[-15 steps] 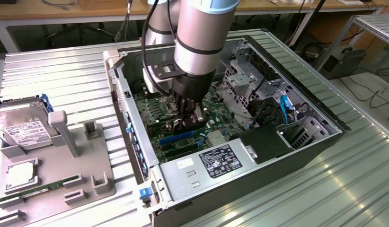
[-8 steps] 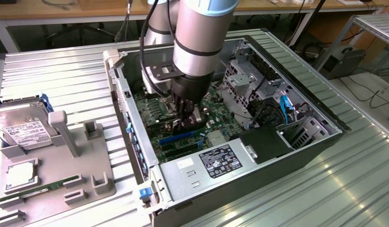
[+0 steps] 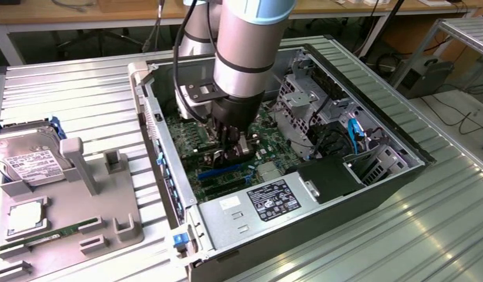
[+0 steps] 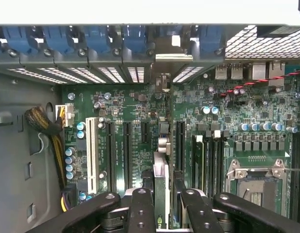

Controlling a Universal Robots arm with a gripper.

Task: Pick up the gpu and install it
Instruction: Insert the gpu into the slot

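Gripping the gpu [image 4: 161,187] edge-on between my partly closed fingers [image 4: 140,213], my gripper [image 3: 228,154] sits low inside the open computer case [image 3: 367,111], at the exterior view's centre. Below the card lies the green motherboard [image 4: 237,111] with its black slots. A grey parts tray [image 3: 69,217] holding a hard drive [image 3: 26,161] occupies the lower left.

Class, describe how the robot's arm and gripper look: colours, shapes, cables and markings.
The arm is a thick silver-grey cylinder with a thin dark band, ending in a black wrist section. A black cable runs down beside it. The gripper is matt black, with angular linked fingers dotted with round screw heads.
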